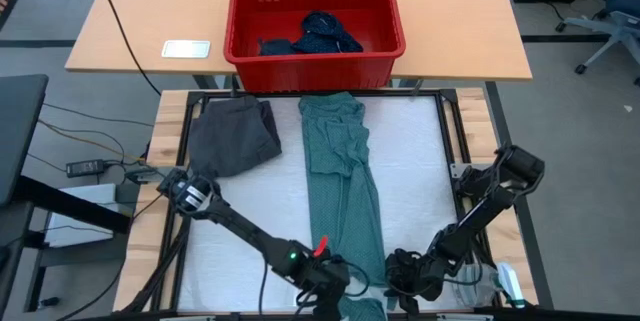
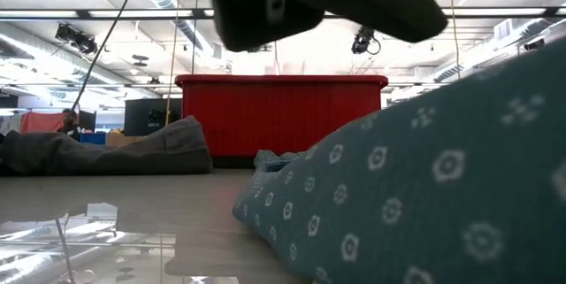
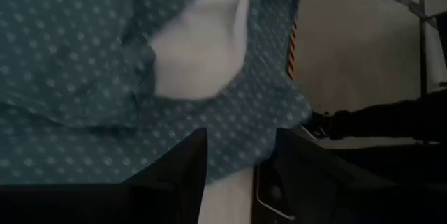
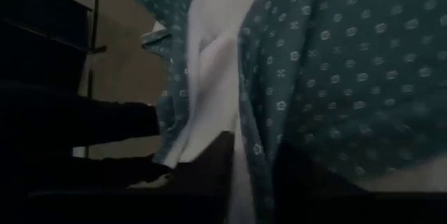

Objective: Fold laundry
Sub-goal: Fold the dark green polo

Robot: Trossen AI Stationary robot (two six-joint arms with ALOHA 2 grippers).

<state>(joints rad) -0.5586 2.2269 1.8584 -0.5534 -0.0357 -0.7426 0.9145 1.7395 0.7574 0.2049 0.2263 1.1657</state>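
Note:
The teal dotted shirt (image 1: 345, 186) runs as a long strip down the middle of the white table cover, from the red basket (image 1: 315, 21) to the table's near edge. My left gripper (image 3: 241, 178) is at the shirt's near end, open, with a fingertip on either side of the cloth's edge (image 3: 237, 151). My right gripper (image 4: 255, 178) is close beside it to the right, shut on the shirt. A charcoal grey piece (image 1: 235, 133) lies bunched at the far left. A navy piece (image 1: 320, 33) lies in the basket. My left gripper has the shirt's near edge between its open fingers; whether they touch it, I cannot tell. My right gripper pinches a narrow ridge of the shirt's cloth (image 4: 253, 151) at its near end between its two fingers, slanting down from the far right. One layer or several, I cannot tell. The shirt's far part lies on the table; its near end is lifted off it.
The two grippers (image 1: 340, 283) (image 1: 402, 279) stand close together at the near edge. The basket sits on a wooden table beyond the far edge, with a white card (image 1: 186, 49) to its left. White cover (image 1: 430, 171) shows bare to the shirt's right.

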